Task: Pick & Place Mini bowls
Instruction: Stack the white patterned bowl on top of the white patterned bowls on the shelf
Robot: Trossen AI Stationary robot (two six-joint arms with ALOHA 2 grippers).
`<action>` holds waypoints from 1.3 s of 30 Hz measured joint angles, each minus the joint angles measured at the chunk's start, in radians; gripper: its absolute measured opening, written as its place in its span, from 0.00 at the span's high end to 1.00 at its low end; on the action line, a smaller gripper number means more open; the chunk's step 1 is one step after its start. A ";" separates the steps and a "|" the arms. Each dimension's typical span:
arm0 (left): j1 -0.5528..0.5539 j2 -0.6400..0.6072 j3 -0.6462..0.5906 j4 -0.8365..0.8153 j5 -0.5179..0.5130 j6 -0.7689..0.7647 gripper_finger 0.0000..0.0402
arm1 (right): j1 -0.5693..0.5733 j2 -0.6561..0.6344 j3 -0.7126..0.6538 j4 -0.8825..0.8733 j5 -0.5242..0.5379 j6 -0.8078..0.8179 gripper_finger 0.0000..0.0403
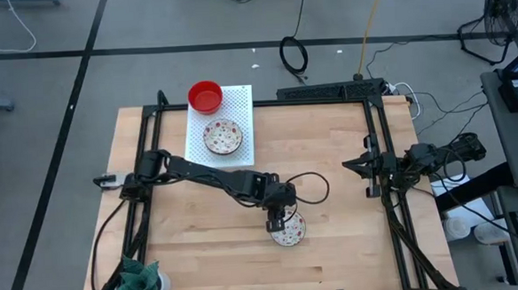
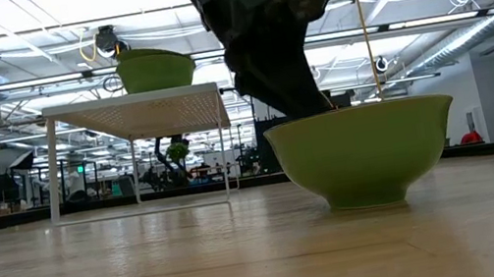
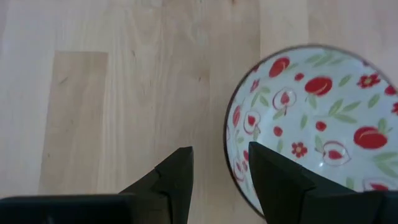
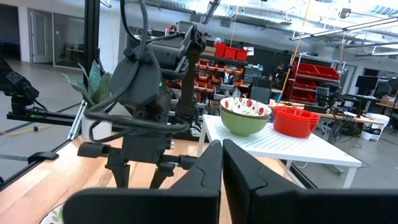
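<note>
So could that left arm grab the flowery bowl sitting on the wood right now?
Probably yes. The left end effector is open right at the patterned bowl, one finger inside the rim and the other outside, with nothing in between. The right end effector waits shut at the far side.

The table (image 1: 203, 254) is pale wood with a smooth, faintly satiny finish and visible grain. At lower centre of the high view, the patterned bowl (image 3: 311, 124) looks like glazed ceramic, glossy white inside and glossy green outside, while the red bowl (image 1: 205, 96) at upper left seems equally shiny. The white perforated board (image 1: 240, 119) beneath it appears matt, perhaps painted metal, and the left gripper (image 3: 217, 180) has dark, matt plastic-looking fingers.
</note>
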 joint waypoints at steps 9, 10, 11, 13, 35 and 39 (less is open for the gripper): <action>0.000 0.009 0.001 -0.011 0.000 0.001 0.61 | 0.000 0.004 0.000 0.000 0.000 0.024 1.00; 0.000 0.009 0.001 0.002 0.000 0.001 0.61 | 0.000 0.006 0.000 0.000 0.000 0.024 1.00; -0.001 0.009 0.001 0.011 0.003 0.000 0.61 | 0.000 0.007 0.000 0.000 0.000 0.023 1.00; -0.003 0.009 0.001 0.016 0.021 0.000 0.61 | 0.000 0.008 0.000 0.000 0.000 0.019 1.00; -0.011 0.009 -0.086 0.145 0.079 0.021 0.61 | 0.000 0.070 0.000 0.062 0.000 0.015 1.00; -0.011 0.009 -0.086 0.166 0.079 0.039 0.61 | 0.000 0.082 0.000 0.061 0.000 0.013 1.00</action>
